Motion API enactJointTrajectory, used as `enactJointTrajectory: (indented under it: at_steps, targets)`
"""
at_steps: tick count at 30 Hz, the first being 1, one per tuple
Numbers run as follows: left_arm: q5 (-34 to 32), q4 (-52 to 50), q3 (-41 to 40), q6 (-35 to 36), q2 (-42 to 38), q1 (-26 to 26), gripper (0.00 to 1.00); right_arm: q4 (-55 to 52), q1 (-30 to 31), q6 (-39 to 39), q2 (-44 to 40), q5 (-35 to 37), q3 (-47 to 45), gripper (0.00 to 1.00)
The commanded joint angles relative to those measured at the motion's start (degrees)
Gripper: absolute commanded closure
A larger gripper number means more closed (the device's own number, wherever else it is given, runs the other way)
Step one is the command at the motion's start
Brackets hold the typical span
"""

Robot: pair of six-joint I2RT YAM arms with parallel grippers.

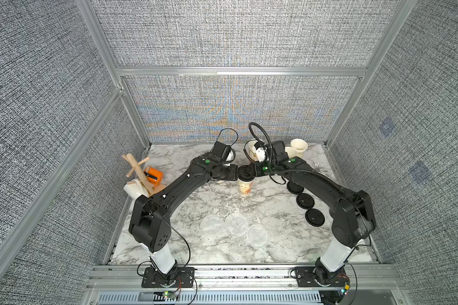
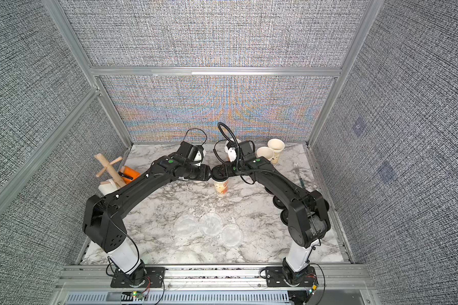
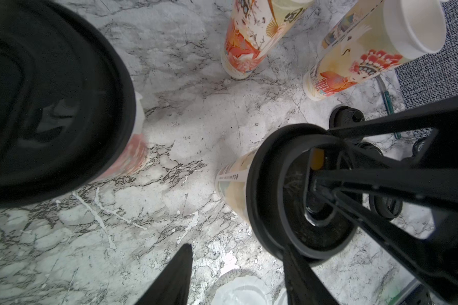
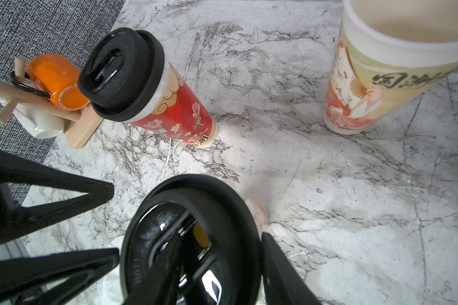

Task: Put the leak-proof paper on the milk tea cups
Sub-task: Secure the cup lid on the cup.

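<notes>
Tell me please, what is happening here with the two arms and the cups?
Both arms meet at the middle cup. The right gripper seems to grip a black lid by its rim, with the lid sitting on that cup. The left gripper is open beside it. A red cup nearby shows paper under a second lid. Three paper discs lie on the table, and cups at the back stand open, so the job is only partly done.

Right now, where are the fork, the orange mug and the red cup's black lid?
fork (image 2: 298,173): a top view, on its neck just below the tines.
orange mug (image 4: 49,72): right wrist view, on its side wall.
red cup's black lid (image 4: 114,66): right wrist view, on its top face.
</notes>
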Motion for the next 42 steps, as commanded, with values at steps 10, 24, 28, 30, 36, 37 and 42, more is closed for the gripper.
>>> enactJointTrajectory:
  at_steps: [10,24,28,30,36,37,42]
  targets:
    - [0.95,2.23,-1.26,-0.64,1.97,0.00,0.43,-11.02,-0.04,-1.78,0.78,5.90,-1.76,0.53]
    - [0.25,4.17,-9.33,-2.17,0.35,0.00,0.44,-10.52,0.38,-1.23,-0.90,6.44,-5.03,0.53]
    - [0.24,5.63,-13.83,-3.08,-0.49,0.00,0.44,-9.55,0.37,-0.35,-1.36,6.69,-7.37,0.54]
    - [-0.11,6.02,-15.89,-3.39,-0.76,0.00,0.44,-8.88,0.38,0.14,-1.47,7.12,-8.92,0.54]
    - [-1.53,6.16,-19.56,-3.69,-1.34,0.00,0.44,-7.87,0.30,0.41,-0.18,7.14,-11.36,0.54]
    - [-1.81,5.99,-19.93,-3.70,-1.33,0.00,0.44,-7.79,0.36,0.41,0.03,7.21,-11.46,0.54]
    - [-2.74,5.76,-22.20,-3.68,-1.44,0.00,0.45,-8.12,-0.01,0.23,-0.09,7.60,-11.72,0.54]
